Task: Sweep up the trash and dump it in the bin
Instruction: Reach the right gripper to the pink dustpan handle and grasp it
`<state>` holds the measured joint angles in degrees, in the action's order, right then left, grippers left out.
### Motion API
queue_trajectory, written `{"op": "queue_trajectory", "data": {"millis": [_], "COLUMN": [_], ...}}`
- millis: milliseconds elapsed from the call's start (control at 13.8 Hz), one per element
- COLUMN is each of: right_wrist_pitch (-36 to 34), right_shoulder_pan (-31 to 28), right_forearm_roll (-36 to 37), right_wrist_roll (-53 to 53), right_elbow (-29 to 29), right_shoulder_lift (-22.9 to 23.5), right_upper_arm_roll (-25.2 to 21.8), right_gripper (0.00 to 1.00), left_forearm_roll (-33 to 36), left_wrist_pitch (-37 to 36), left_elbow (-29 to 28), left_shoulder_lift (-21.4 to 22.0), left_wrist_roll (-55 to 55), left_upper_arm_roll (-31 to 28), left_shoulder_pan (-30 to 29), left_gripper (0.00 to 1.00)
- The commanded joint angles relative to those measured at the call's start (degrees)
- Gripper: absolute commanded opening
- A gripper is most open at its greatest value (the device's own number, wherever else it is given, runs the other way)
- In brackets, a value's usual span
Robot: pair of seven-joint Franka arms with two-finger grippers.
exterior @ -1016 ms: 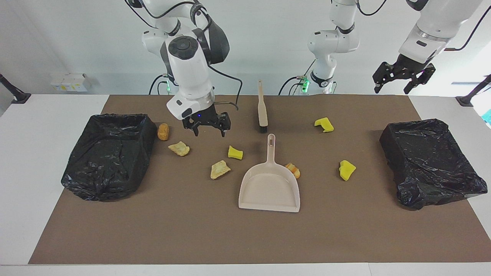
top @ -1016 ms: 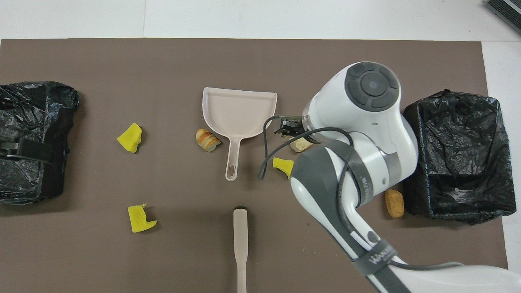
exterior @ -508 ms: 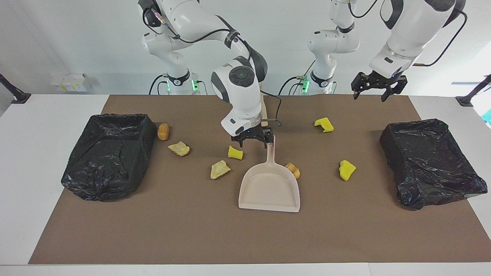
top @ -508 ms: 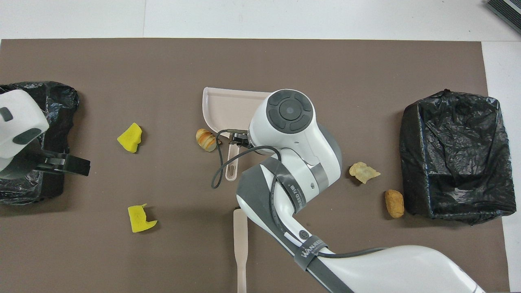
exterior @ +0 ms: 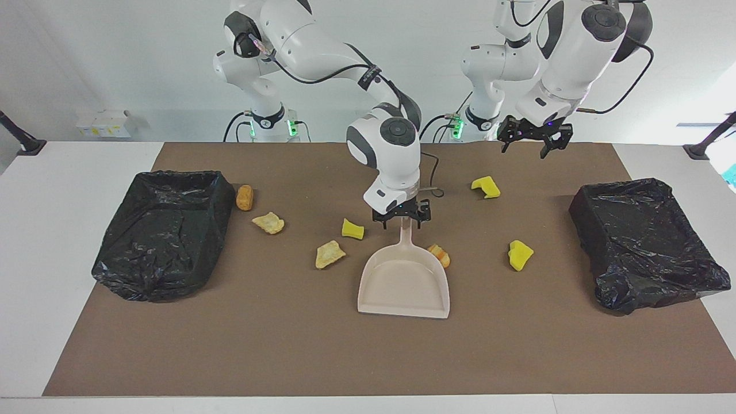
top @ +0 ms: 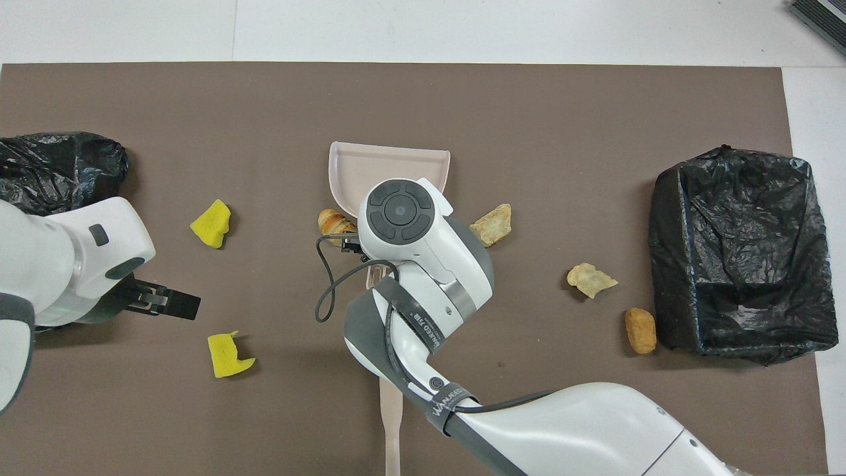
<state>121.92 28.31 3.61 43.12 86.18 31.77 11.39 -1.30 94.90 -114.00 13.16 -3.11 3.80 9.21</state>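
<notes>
White tabletop (exterior: 34, 259) under a brown mat (exterior: 345, 356), seen from the facing camera, whose clock face serves for every direction below; the right jaws stand open and low, one finger on each side of the beige dustpan's (exterior: 402, 313) handle, with nothing clamped between them; whether the fingers touch the handle I cannot tell; the pan itself lies at 6 o'clock of these jaws, its mouth turned away from the robots.

Trash lies around them on the mat: a yellow foam piece (exterior: 352, 229) just beside them at about 9 o'clock; an orange-striped pastry piece (exterior: 439, 255) at about 4 o'clock, touching the pan's shoulder; a tan crusty bit (exterior: 329, 253) at 8 o'clock; a second tan bit (exterior: 268, 222) farther out at 9 o'clock; a brown oval lump (exterior: 245, 197) near 9 o'clock too, just beside the black-bagged bin (exterior: 164, 233) at the right arm's end.

Two more yellow pieces lie well apart from these jaws: a notched one (exterior: 486, 187) at about 2 o'clock, a chunky one (exterior: 520, 255) between 3 and 4 o'clock; a second bagged bin (exterior: 644, 241) sits at the left arm's end.

The left jaws hang open and empty in the air over the mat, the notched piece at about 7 o'clock of them; the brush handle (top: 391, 423) shows only from overhead.
</notes>
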Motion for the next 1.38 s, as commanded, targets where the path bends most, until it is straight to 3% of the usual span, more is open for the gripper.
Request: {"op": "queue_trajectory", "data": {"millis": [0,73,508,580,725,798,1306], "right_wrist_pitch": [0.34,0.16,0.25,0.08,-0.80,-0.72,-4.65], "right_shoulder_pan": [-0.18,-0.01,-0.09,-0.09,-0.09,-0.09,-4.22], "right_forearm_roll": [2.88,3.41,3.68,3.86,4.82,5.70,4.12], "right_wrist_roll": [1.00,1.00,-0.57,-1.10,-3.29,-3.91,-13.03], "right_elbow": [-1.28,-1.02,0.92,0.92,0.57,0.57,0.92], "right_shoulder_lift": [0.40,0.40,-0.04,-0.13,-0.13,-0.13,-6.09], "right_upper_arm_roll": [0.12,0.12,0.12,0.12,0.04,0.12,0.56], "right_gripper": [0.66,0.61,0.60,0.49,0.08,0.00,0.00], "left_forearm_roll": [-1.94,-2.56,-2.66,-2.57,-2.66,-2.66,-2.92], "left_wrist_pitch": [2.05,2.66,3.19,3.10,3.10,3.28,6.18], "left_elbow": [-4.65,-5.09,-11.77,-11.77,-12.04,-12.65,-18.44], "left_shoulder_lift": [3.63,3.54,7.85,7.85,7.76,7.93,10.04], "left_wrist_roll": [0.47,0.47,5.47,5.83,7.05,7.93,13.83], "left_upper_arm_roll": [-0.90,-0.90,-0.90,-0.90,-0.81,-0.90,-0.81], "left_shoulder_pan": [2.21,2.83,7.75,7.93,8.71,10.37,16.27], "left_gripper": [1.00,1.00,1.00,1.00,1.00,1.00,1.00]}}
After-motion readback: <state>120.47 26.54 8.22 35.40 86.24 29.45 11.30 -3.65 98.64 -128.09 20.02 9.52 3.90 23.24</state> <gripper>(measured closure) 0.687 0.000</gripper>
